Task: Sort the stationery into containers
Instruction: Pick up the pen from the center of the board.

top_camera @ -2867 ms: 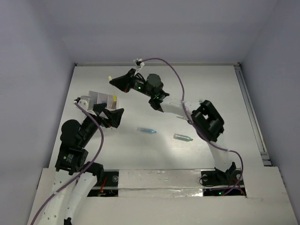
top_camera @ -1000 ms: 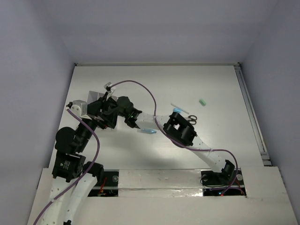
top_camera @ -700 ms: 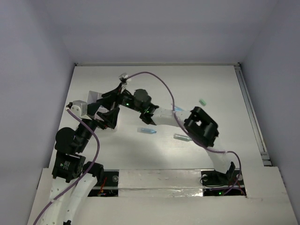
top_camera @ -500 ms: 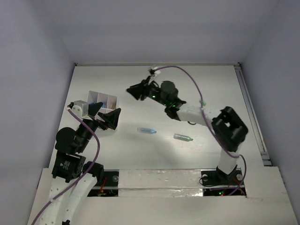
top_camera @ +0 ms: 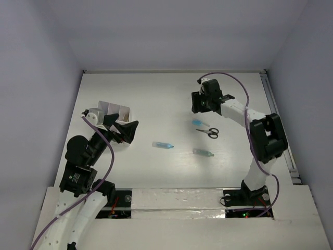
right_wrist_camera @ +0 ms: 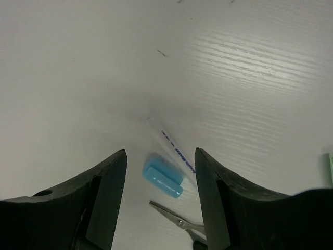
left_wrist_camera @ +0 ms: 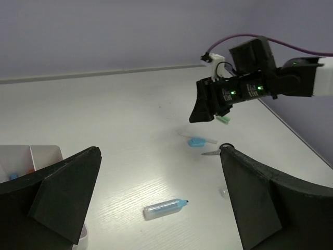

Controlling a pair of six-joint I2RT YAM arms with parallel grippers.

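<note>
1. Two hands are seen over a white desk. At its left a white divided box is set, with blue and orange pieces glimpsed in one compartment.
2. The left hand is held just right of the box, its fingers spread wide and nothing gripped.
3. A clear capsule with a blue tip is laid mid-desk, well apart from the box, and a grey-green capsule is found to its right.
4. Farther off, a blue block is lodged against a thin white pen, with small scissors just beside them.
5. The right hand is held above the blue block, fingers parted and nothing gripped. A green piece is seen near it.
</note>
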